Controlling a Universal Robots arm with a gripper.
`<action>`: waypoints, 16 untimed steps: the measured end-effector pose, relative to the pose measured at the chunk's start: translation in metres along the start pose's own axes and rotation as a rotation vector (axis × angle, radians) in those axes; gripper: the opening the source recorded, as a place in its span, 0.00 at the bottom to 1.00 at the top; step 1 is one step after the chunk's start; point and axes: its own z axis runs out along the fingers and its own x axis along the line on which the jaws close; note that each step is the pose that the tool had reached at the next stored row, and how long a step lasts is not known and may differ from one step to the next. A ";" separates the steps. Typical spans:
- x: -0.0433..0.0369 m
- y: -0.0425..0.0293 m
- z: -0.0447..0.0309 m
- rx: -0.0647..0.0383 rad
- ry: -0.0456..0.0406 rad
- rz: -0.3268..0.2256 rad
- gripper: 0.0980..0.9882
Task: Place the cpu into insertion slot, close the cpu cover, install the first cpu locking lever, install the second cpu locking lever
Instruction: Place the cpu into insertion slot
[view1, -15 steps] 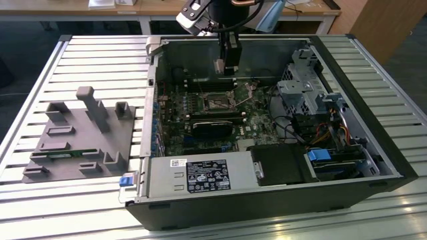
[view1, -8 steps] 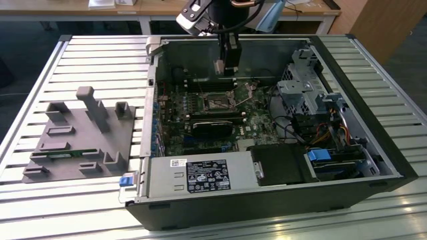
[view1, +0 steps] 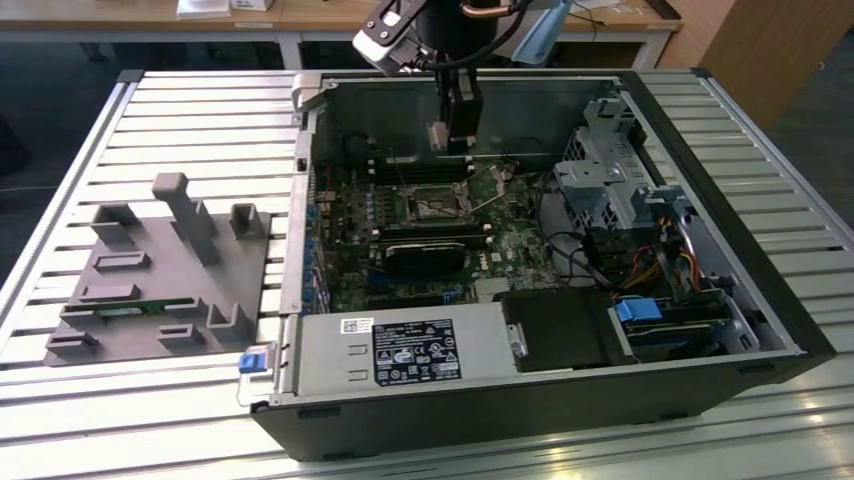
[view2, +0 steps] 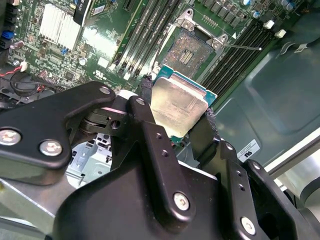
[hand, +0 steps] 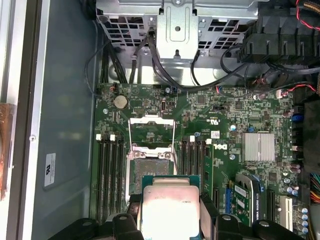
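Note:
My gripper (view1: 451, 138) hangs inside the open computer case, shut on the cpu (view1: 438, 135). In both wrist views the cpu (view2: 178, 101) (hand: 170, 210) shows its silver-grey metal top, clamped at two opposite edges by the black fingers (view2: 145, 97). It is held in the air above the motherboard, close to the insertion slot (hand: 150, 164) (view2: 192, 50) but clear of it. The insertion slot (view1: 434, 207) lies open with a dark centre. The cpu cover (hand: 151, 131) stands flipped up to the right of the slot in the exterior view. Thin wire levers run along the slot's sides.
The case (view1: 747, 330) lies on a slatted table, with its metal wall (hand: 65, 125) near the slot. Long black memory slots (hand: 109, 175) flank the slot. A drive cage (view1: 607, 180), cables (hand: 150, 60), a heatsink (hand: 258, 146) and the power supply (view1: 400, 352) surround it. A grey fixture (view1: 160, 270) sits at the exterior view's left.

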 end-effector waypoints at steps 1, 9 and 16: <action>0.0000 0.0000 0.0004 0.000 0.0000 0.000 0.50; -0.0001 -0.0003 0.0041 0.000 0.0001 0.000 0.50; -0.0001 -0.0006 0.0078 0.001 -0.0001 0.000 0.50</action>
